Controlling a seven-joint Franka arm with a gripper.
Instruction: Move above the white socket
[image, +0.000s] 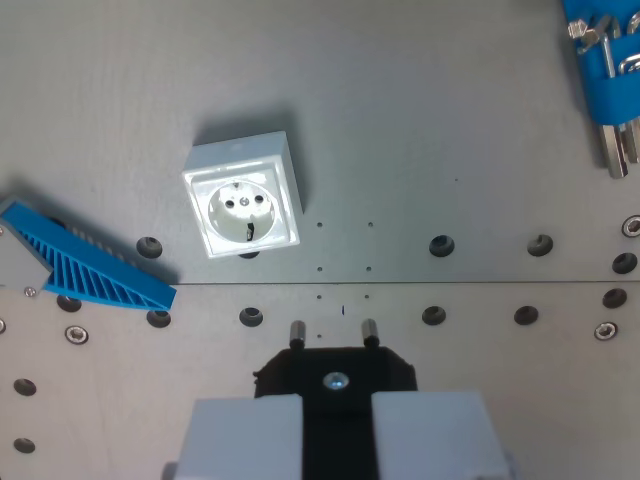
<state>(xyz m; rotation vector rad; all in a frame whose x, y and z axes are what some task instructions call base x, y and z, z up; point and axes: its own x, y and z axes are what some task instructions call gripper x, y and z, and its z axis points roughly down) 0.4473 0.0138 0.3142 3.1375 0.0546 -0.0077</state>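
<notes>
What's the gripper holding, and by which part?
The gripper holds a black plug by its body, between the two grey fingers; its two pins point away.

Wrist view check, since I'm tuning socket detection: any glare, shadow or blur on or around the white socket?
Wrist view: the white socket is sharp and evenly lit, without blown-out glare; a soft shadow falls along its upper edge on the grey plate; the hand holding the black plug looks slightly soft.
</notes>
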